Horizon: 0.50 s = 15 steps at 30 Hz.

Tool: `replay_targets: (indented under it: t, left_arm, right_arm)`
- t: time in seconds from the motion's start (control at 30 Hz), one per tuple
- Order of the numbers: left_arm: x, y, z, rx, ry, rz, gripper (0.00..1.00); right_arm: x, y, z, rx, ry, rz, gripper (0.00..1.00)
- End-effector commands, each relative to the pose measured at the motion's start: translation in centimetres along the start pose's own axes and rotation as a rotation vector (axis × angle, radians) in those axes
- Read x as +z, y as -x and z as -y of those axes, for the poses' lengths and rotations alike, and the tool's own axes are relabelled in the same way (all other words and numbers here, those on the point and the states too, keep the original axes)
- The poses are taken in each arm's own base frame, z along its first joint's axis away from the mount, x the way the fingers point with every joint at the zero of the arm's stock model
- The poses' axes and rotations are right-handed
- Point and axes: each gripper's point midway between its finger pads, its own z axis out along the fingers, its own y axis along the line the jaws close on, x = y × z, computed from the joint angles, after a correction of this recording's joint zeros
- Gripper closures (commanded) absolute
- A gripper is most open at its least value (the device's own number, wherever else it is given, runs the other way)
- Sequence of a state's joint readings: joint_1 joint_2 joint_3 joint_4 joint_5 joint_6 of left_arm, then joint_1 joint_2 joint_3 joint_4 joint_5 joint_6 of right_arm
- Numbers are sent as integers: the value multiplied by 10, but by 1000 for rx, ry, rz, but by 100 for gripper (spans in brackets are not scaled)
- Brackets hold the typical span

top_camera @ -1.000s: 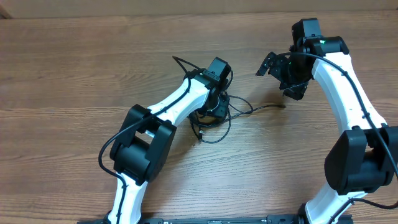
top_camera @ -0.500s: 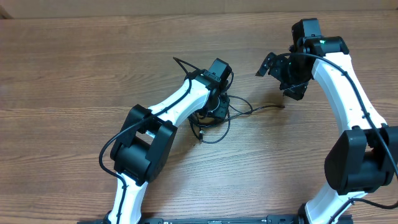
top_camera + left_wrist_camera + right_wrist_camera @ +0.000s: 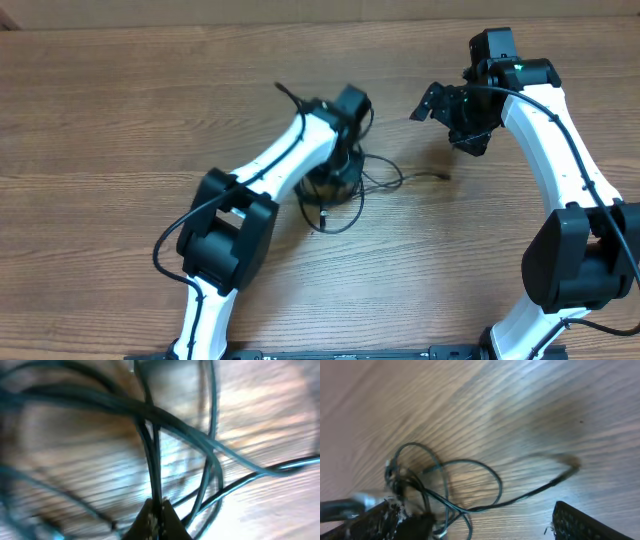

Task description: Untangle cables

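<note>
Under left gripper [image 3: 156, 517]: cables [image 3: 165, 416] pinched.
Free end [image 3: 441, 177] trails rightward; my spread right gripper [image 3: 448, 122] is nearer.

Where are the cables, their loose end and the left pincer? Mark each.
cables [image 3: 401, 481]: right wrist view, on the knotted bunch.
loose end [image 3: 441, 177]: overhead view, on the cord's very tip.
left pincer [image 3: 156, 519]: left wrist view, between its closed tips.

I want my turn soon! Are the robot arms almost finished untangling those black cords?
Not nearly. Nothing looks done: the thin black cables lie in one looped tangle. In hand: the left gripper seems pinched on one strand. Left: pulling every cord apart; the right gripper hangs open, empty.
</note>
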<state>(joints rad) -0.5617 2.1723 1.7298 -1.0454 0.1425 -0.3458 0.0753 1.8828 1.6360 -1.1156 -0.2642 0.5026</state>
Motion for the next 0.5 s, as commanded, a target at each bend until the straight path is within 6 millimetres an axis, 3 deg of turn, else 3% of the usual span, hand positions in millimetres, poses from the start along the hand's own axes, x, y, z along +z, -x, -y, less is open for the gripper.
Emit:
replay_targets:
  t: [0.0, 0.1, 0.2, 0.47]
  left_arm:
    - [-89, 46, -6, -26, -72, 172, 96]
    - [-133, 50, -13, 64, -109, 202, 96]
    - [-164, 46, -19, 160, -140, 215, 96]
    - [-213, 45, -28, 197, -265, 272, 96]
  right_arm:
    - [-14, -6, -41, -142, 206, -34, 9]
    - [-28, -17, -69, -231, 370, -69, 10]
    - [-43, -23, -85, -270, 470, -76, 10]
    - [-89, -39, -121, -382, 644, -35, 10]
